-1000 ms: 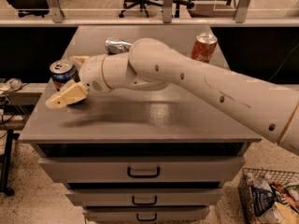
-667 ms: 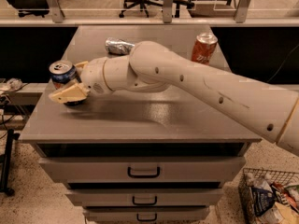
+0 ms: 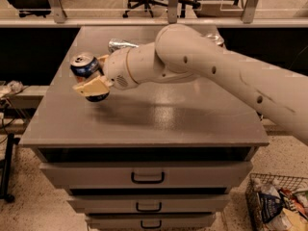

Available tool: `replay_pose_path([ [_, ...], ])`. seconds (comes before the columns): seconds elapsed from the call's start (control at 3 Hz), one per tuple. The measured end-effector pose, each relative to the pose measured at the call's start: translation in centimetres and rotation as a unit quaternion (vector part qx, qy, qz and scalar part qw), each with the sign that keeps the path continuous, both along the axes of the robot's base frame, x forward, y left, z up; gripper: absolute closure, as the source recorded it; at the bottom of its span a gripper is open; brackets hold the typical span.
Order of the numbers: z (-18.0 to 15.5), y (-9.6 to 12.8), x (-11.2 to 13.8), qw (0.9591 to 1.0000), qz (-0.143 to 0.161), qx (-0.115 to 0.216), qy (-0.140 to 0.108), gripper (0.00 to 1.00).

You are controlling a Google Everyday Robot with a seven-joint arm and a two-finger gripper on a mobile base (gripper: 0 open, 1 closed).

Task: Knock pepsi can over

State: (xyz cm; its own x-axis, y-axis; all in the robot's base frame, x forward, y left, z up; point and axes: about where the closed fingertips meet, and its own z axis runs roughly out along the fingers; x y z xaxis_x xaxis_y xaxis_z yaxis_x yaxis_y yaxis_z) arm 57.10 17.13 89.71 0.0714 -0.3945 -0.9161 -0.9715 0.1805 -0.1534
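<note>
The pepsi can (image 3: pixel 84 65) is dark blue with a silver top and is held near the left edge of the grey cabinet top (image 3: pixel 159 114). It is tilted, its top leaning left and its base (image 3: pixel 99 98) showing below a tan finger. My gripper (image 3: pixel 89 74) is at the can and closing. One tan finger (image 3: pixel 91 86) crosses the can's front and the other (image 3: pixel 103 59) is behind it. The white arm (image 3: pixel 202 66) reaches in from the right.
A crushed silver can (image 3: pixel 120 44) lies behind the gripper at the back of the cabinet top. Drawers (image 3: pixel 147 176) are below the top. A wire basket of packets (image 3: pixel 276 203) stands on the floor at the right. Office chairs are behind.
The gripper has moved right with the pepsi can, which stood upright between its fingers before and now leans. The arm now hides the orange-red can at the back right.
</note>
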Motion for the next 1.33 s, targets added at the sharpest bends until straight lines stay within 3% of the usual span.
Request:
replay_pose_path([
  [0.33,2.7,-4.0,0.5,0.9976,-0.005,-0.066,-0.02,1.0],
  [0.67,2.5,-7.9,1.2,0.9864,0.001,-0.163,-0.023,1.0],
  [1.0,0.6,-10.1,1.6,0.9678,0.019,-0.251,-0.014,1.0],
  [1.33,-1.6,-11.3,2.1,0.9489,0.035,-0.314,0.005,0.87],
])
